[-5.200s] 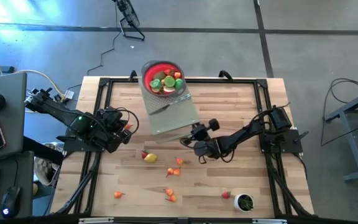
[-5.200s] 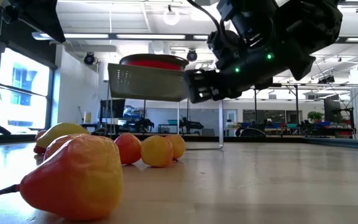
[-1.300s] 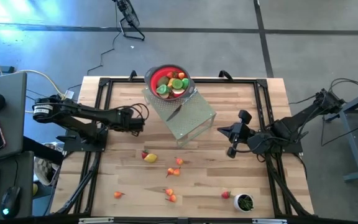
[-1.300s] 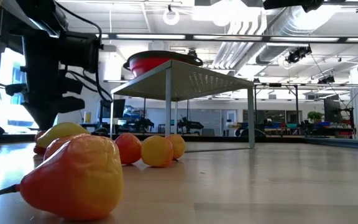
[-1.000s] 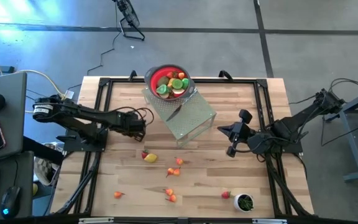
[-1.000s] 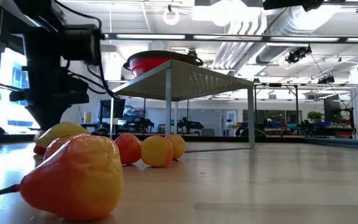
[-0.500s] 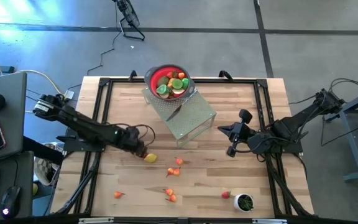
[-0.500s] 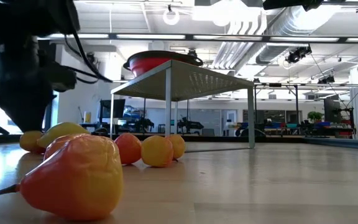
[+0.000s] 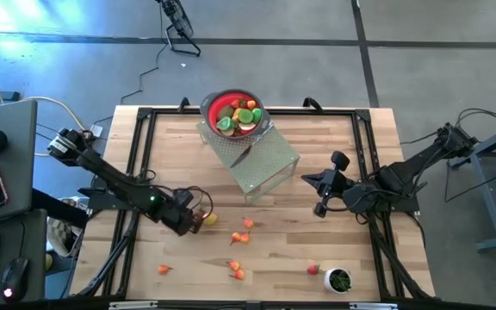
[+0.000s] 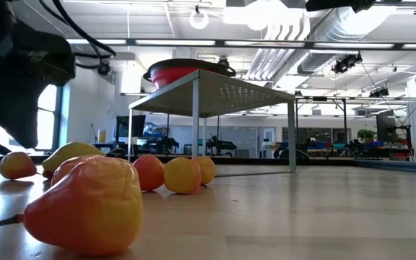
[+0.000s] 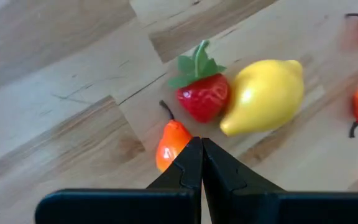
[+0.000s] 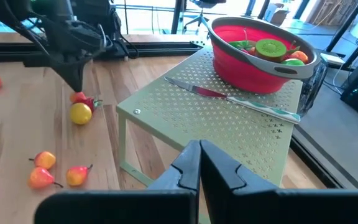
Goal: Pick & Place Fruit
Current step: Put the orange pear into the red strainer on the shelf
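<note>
Several small toy fruit lie loose on the wooden table. A small orange pear (image 11: 170, 142), a strawberry (image 11: 204, 97) and a lemon (image 11: 263, 96) lie side by side. My left gripper (image 11: 201, 143) (image 9: 195, 222) is shut, slanting down, with its tips over the pear. Whether they touch it I cannot tell. More fruit fill the red bowl (image 9: 236, 114) (image 12: 263, 53), which stands on a green perforated stand (image 9: 263, 164). My right gripper (image 12: 199, 144) (image 9: 306, 180) is shut and hangs in the air at the stand's right side.
A silver knife (image 12: 229, 97) lies on the stand beside the bowl. Other fruit lie at mid-table (image 9: 246, 226) and toward the near edge (image 9: 235, 267) (image 9: 164, 269). A white cup with green contents (image 9: 338, 280) stands near right. A small pear (image 10: 85, 206) lies near the low camera.
My left gripper has swung from beside the stand's left side toward the table's near edge. It has tipped further downward and now hangs over the strawberry, lemon and small pear. It stayed shut.
</note>
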### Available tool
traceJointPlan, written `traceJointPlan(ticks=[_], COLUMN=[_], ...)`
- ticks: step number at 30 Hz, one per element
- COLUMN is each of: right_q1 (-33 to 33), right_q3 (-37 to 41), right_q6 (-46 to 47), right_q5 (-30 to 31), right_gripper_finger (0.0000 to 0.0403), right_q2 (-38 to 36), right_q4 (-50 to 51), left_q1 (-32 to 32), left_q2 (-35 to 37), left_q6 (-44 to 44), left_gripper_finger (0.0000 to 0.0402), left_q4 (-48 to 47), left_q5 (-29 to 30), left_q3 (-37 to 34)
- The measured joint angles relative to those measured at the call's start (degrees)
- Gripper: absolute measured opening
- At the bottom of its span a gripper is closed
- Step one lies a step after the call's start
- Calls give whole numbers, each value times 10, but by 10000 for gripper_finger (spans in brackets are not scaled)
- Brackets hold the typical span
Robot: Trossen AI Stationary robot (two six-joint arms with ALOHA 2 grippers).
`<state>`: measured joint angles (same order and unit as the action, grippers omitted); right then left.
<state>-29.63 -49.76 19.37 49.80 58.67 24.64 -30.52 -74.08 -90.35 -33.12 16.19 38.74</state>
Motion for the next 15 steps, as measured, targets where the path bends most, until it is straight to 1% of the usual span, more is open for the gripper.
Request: traceJointPlan(ticks=[2,5,8,11,15], right_q1=[0,0,0,0,0], right_q3=[0,0,0,0,0], right_q6=[-2,-3,-3,-3,-9], right_q5=[0,0,-3,-4,-4], right_gripper_finger=[2,2,2,2,2], right_q2=[0,0,0,0,0], right_q4=[0,0,0,0,0], left_q1=[-4,-3,-3,-3,-3], left_q2=[0,0,0,0,0], left_q6=[0,3,13,38,78], left_gripper_finger=[0,0,0,0,0], left_q4=[-29,-114,-190,-213,-202], left_q5=[14,38,39,37,33], left_q3=[12,53,99,135,156])
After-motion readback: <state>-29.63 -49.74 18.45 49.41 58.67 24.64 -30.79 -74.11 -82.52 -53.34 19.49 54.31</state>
